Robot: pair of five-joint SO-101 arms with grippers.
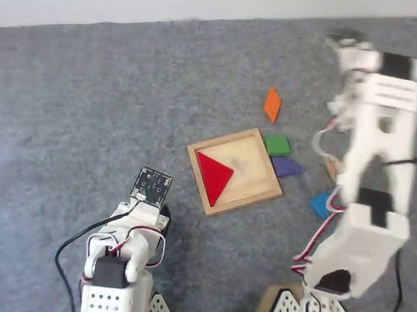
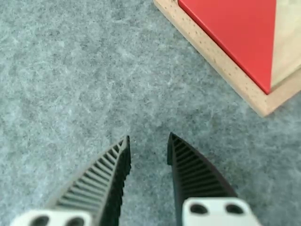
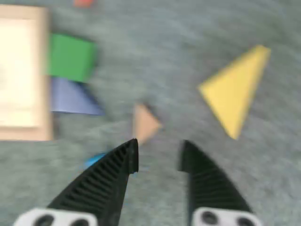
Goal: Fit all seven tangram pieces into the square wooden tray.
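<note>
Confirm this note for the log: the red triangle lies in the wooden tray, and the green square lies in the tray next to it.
One part is wrong. The red triangle does lie in the wooden tray, but the green square lies outside it, on the grey mat just beside the tray's rim. The high view shows this.

We log one red triangle point(image 1: 213, 175) in the wooden tray point(image 1: 255, 169); green square point(image 1: 277, 145) and purple piece point(image 1: 286, 166) just beside it, orange piece point(image 1: 272, 104) nearer the mat's far edge.

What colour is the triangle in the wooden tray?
Red; the triangle shows best in the left wrist view.
</note>
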